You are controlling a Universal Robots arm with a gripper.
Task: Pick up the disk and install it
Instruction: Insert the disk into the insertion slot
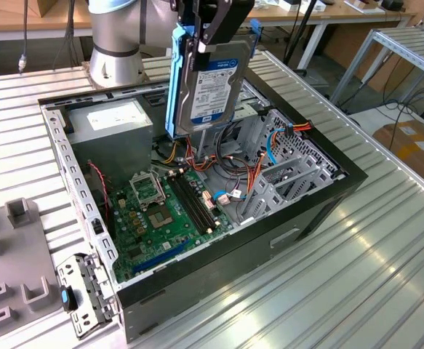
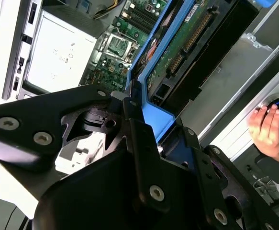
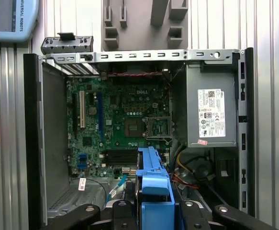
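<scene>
Gripper (image 1: 201, 45) is clamped on the top end of the disk (image 1: 210, 91), so it hangs upright over the open PC case (image 1: 284, 240). Guessing that grip leaves the bottom end free for the drive cage (image 1: 292, 174) nearby.

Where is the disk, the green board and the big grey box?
disk (image 1: 213, 87): exterior view, on its white label.
green board (image 1: 140, 222): exterior view, on its green middle.
big grey box (image 1: 113, 116): exterior view, on its white sticker.

Robotics workshop: ribbed metal bench (image 1: 386, 254), open computer case (image 1: 233, 256), wooden worktable (image 1: 335, 14) and cardboard box (image 1: 415, 142) behind.
</scene>
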